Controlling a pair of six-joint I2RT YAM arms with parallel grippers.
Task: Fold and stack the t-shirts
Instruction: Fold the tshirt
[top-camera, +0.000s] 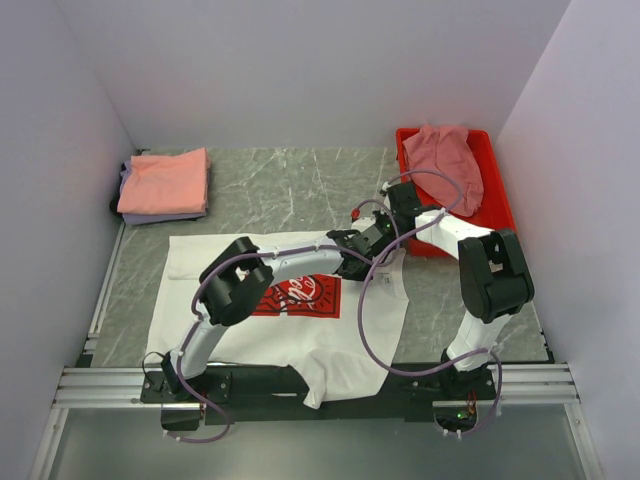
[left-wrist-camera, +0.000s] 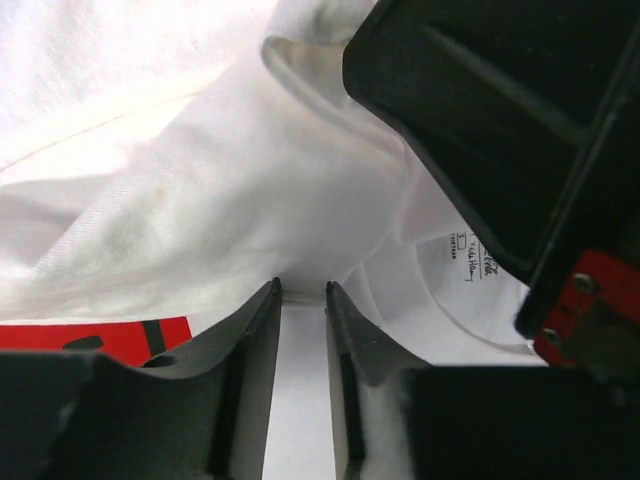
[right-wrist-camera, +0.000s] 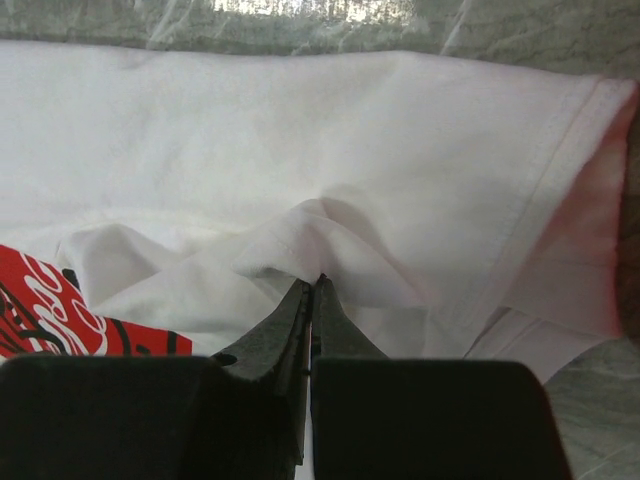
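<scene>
Three pale walls (top-camera: 300, 70) closed in a grey marbled table (top-camera: 300, 190) — the white t-shirt (right-wrist-camera: 300, 130) lay spread at its near edge, red print (top-camera: 300, 297) up. The right gripper (right-wrist-camera: 312, 282) was pressed together on a pinched fold of it. The left gripper (left-wrist-camera: 303, 290) stood narrowly parted at another fold (whether cloth sat clamped there was unclear). From above, the arms (top-camera: 290, 265) covered both spots.

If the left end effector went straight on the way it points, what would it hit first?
The white shirt: a raised fold sits right at the left end effector's tips, so it would press into cloth almost at once. The right arm lies off to the side, probably clear.
</scene>
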